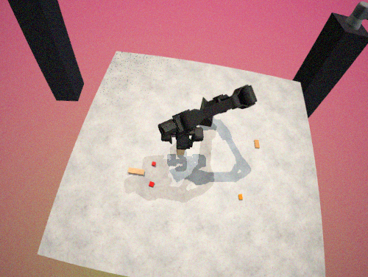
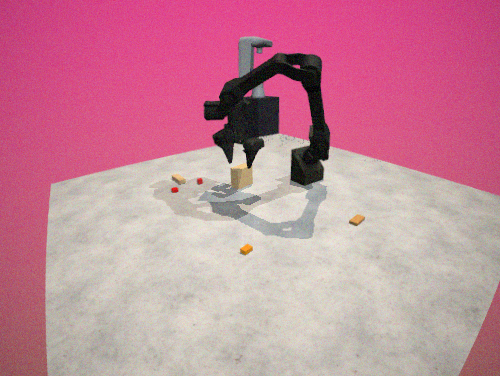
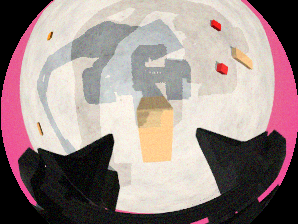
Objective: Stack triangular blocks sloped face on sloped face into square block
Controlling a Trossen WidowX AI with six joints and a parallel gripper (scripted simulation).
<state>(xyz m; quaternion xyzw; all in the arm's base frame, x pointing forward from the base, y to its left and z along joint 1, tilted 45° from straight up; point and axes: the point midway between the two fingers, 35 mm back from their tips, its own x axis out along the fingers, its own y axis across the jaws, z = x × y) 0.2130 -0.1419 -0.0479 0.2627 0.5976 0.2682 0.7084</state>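
Observation:
The two tan triangular blocks stand together on the table as one squarish block (image 1: 180, 152) (image 2: 241, 178) (image 3: 156, 144). A faint slanting seam shows on its side in the exterior view, and its top looks about level. How exactly the ends line up is too small to tell. My gripper (image 2: 239, 164) (image 3: 156, 135) is open and empty above the block, with its fingertips apart on either side in the wrist view. In the exterior view the fingertips are near the height of the block's top; no contact is plain. In the top view the hand hides part of the block.
On the table (image 1: 110, 228) (image 2: 150, 300), two red cubes (image 1: 154, 163) (image 1: 151, 184) and a flat tan piece (image 1: 136, 171) (image 2: 178, 179) lie to one side. Two orange pieces (image 1: 257, 144) (image 1: 241, 197) lie on the other. Dark pillars (image 1: 48, 51) (image 1: 331, 55) stand beyond the table.

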